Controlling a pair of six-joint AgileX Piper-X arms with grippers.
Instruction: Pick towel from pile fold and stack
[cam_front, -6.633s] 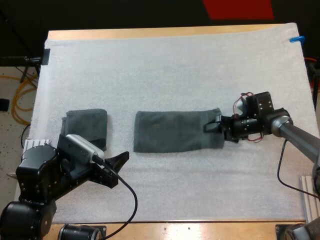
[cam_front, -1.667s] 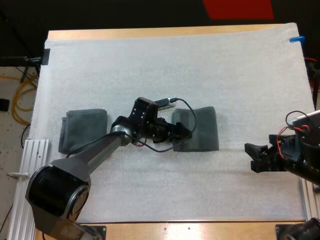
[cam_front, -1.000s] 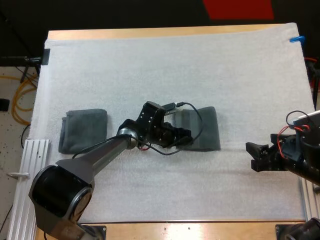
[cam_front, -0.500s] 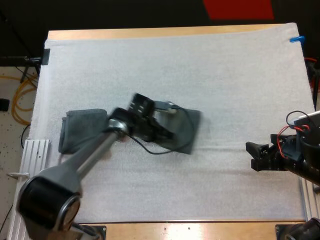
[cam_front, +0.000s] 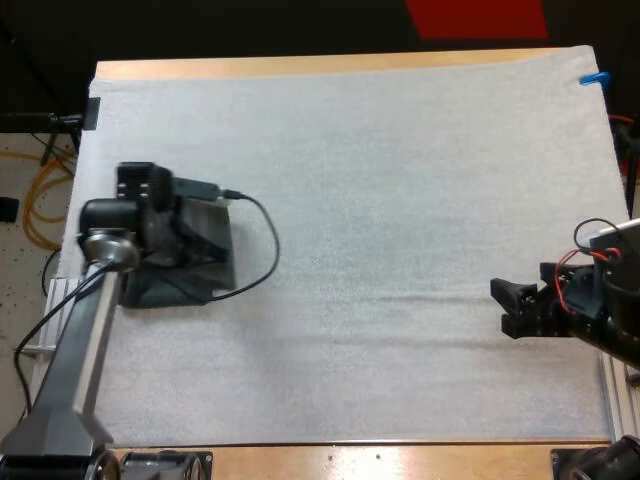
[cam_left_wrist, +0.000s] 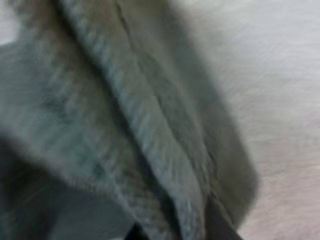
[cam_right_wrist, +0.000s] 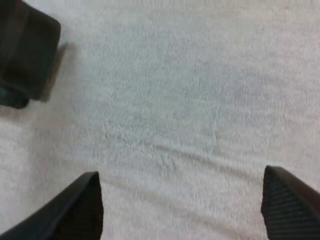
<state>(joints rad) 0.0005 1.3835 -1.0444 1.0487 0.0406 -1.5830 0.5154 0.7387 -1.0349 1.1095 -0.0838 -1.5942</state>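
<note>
My left gripper (cam_front: 195, 245) is shut on a folded dark grey-green towel (cam_front: 218, 265) at the left side of the mat. It holds that towel over the folded towel stack (cam_front: 155, 292), whose edge shows beneath. In the left wrist view the held towel (cam_left_wrist: 125, 125) hangs in thick folds close ahead, with the white mat beside it. My right gripper (cam_front: 505, 305) stands open and apart from the towels near the mat's right edge. Its fingers (cam_right_wrist: 82, 207) are spread wide over bare mat, nothing between them.
The white mat (cam_front: 400, 180) covers the table. A metal rail (cam_front: 60, 300) lies at the left edge beside the stack. In the right wrist view a dark shape (cam_right_wrist: 25, 50) sits far off across the mat.
My left gripper closed on the folded towel at mid-mat and carried it left, onto the stack. The right arm has risen and moved away toward the mat's right edge.
</note>
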